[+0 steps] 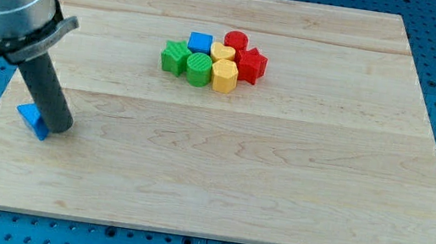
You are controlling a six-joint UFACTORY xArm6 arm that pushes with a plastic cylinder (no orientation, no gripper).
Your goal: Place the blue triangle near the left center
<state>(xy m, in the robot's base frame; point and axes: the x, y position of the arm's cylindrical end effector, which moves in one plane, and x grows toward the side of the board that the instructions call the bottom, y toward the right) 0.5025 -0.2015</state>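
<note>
The blue triangle (31,119) lies on the wooden board (219,173) near its left edge, a little below mid-height. My tip (61,127) rests on the board right beside the triangle, on its right side, and seems to touch it. The dark rod rises from there up to the grey arm body at the view's top left and hides part of the triangle's right side.
A tight cluster sits at the upper middle of the board: a green star (175,57), a green cylinder (198,69), a blue cube (200,42), a yellow heart (222,52), a yellow hexagon (223,77), a red cylinder (236,41) and a red star (251,64). Blue pegboard surrounds the board.
</note>
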